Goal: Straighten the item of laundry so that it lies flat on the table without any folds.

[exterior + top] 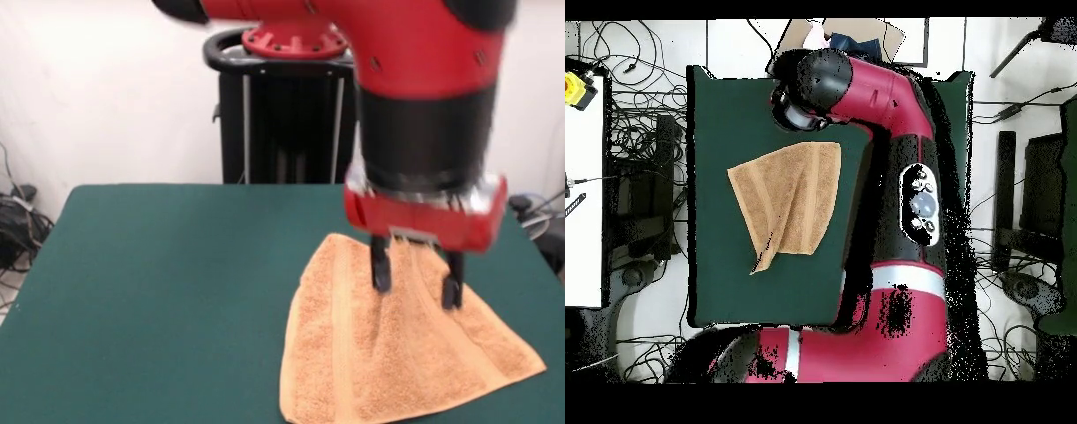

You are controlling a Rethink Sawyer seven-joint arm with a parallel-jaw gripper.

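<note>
1. The claw (417,287) is hanging from the red and black arm (424,97) with its two black fingers (380,269) spread moderately apart and pointing straight down; nothing is sitting between them.
2. Both fingertips are in the air, clear of the item of laundry (388,353), and they are not touching it.
3. Behind the claw the orange-tan terry towel is rising into raised creases that are running lengthwise away from the fingertips toward the towel's near edge.
4. A flat woven band is showing as a paler stripe just to the picture-left of the claw, running down the cloth.
5. From above, the towel (791,196) is lying in an uneven, roughly triangular shape, tapering to a point at one end, with a fold line crossing it, so it is not lying flat.
6. The claw itself is hiding under the arm's wrist (810,90) in the overhead view, at the towel's wide end.
7. Around the towel the dark green table (159,291) is spreading out on every side.
</note>
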